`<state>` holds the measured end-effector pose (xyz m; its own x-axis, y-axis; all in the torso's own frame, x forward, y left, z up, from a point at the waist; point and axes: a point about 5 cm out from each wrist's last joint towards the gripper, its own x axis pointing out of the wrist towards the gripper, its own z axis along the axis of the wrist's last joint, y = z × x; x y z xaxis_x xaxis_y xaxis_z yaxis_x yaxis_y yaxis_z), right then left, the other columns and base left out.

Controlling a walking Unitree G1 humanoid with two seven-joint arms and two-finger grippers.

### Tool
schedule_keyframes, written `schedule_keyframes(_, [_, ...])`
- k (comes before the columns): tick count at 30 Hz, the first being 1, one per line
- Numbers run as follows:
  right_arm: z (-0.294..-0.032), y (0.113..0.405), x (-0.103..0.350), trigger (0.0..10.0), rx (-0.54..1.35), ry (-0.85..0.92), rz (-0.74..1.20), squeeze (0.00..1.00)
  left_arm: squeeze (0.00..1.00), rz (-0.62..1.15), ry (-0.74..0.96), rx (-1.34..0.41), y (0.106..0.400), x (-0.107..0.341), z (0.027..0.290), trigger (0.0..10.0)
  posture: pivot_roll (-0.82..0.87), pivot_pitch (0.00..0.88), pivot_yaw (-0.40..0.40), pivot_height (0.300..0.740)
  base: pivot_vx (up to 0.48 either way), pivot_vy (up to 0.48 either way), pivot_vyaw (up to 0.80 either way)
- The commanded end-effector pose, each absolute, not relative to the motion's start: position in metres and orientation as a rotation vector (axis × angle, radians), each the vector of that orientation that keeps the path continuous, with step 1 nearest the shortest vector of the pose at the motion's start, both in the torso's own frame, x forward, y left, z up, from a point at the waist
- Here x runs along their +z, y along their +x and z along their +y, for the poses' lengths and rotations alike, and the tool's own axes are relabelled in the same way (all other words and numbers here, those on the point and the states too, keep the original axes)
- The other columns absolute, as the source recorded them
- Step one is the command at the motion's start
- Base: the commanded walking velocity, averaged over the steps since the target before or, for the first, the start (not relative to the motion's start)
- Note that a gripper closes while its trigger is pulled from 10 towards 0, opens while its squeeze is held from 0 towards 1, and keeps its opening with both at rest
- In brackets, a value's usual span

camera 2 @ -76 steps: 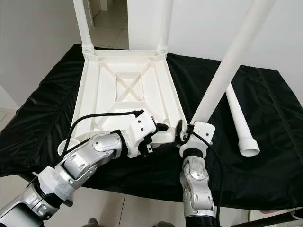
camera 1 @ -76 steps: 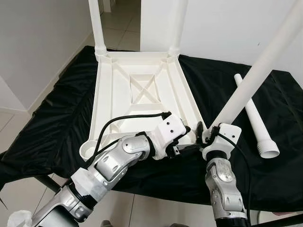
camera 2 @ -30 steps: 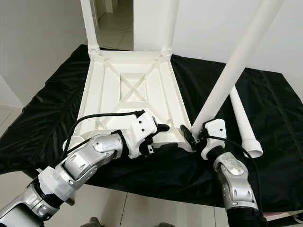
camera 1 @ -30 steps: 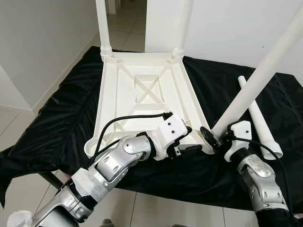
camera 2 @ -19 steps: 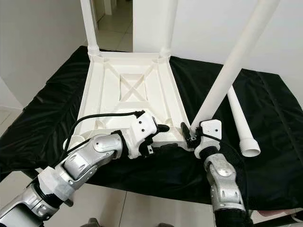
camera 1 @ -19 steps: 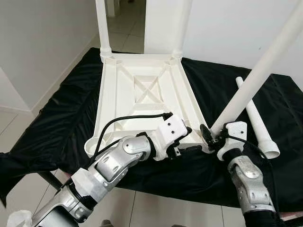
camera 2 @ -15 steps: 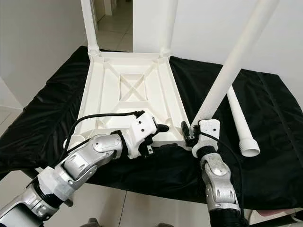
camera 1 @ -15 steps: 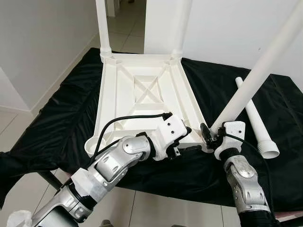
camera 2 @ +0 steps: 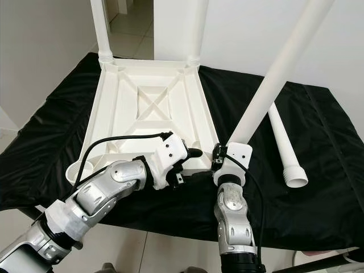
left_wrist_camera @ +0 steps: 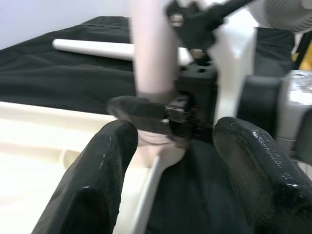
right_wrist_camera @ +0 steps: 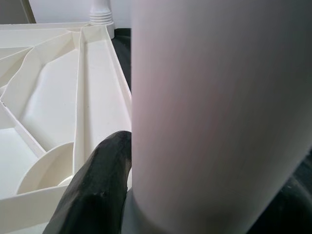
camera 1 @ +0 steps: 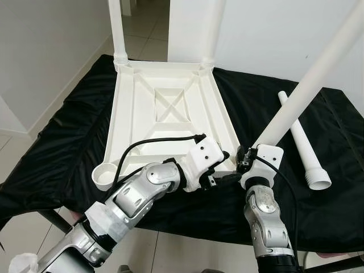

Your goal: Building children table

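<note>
A white plastic table top [camera 1: 165, 114] lies upside down on a black cloth [camera 1: 62, 148]. Two white legs [camera 1: 116, 28] [camera 1: 211, 28] stand in its far corner sockets. My right gripper [camera 1: 243, 162] is shut on the foot of a third leg [camera 1: 307, 91]. That leg tilts up to the right, with its base at the top's near right corner. In the right wrist view the held leg [right_wrist_camera: 214, 122] sits against one black finger [right_wrist_camera: 100, 185]. My left gripper [camera 1: 227, 168] is open beside that corner, its fingers [left_wrist_camera: 100, 180] spread on either side of the rim.
A fourth leg [camera 1: 301, 142] lies loose on the cloth at the right, wide end toward me. The near left corner socket [camera 1: 104, 175] holds no leg. White walls stand behind and to the left, with a tiled doorway [camera 1: 142, 34] at the far side.
My right gripper has hardly moved, keeping the leg's base at the near right corner. The left arm has stayed put. The camera has shifted slightly.
</note>
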<state>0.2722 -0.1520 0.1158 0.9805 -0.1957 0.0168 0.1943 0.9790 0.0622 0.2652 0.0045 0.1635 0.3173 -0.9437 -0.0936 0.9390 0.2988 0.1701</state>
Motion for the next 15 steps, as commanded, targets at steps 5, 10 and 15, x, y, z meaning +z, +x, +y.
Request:
schedule_keyframes(5, [-0.135, 0.270, 0.114, 10.0, -0.131, 0.162, 0.001, 1.00, 0.00, -0.026, 0.232, -1.393, 0.263, 0.165, 0.004, 10.0, -0.01, 0.000, -0.040, 0.740, 0.000, 0.000, 0.00])
schedule_keyframes(10, [-0.142, 0.267, 0.124, 10.0, -0.081, 0.125, -0.064, 1.00, 0.00, -0.040, 0.239, -1.383, 0.264, 0.166, 0.004, 10.0, -0.01, 0.000, -0.036, 0.740, 0.000, 0.000, 0.00])
schedule_keyframes(15, [-0.155, 0.266, 0.129, 10.0, -0.035, 0.086, -0.091, 1.00, 0.00, -0.047, 0.239, -1.383, 0.263, 0.167, 0.003, 10.0, -0.01, 0.000, -0.034, 0.740, 0.000, 0.000, 0.00])
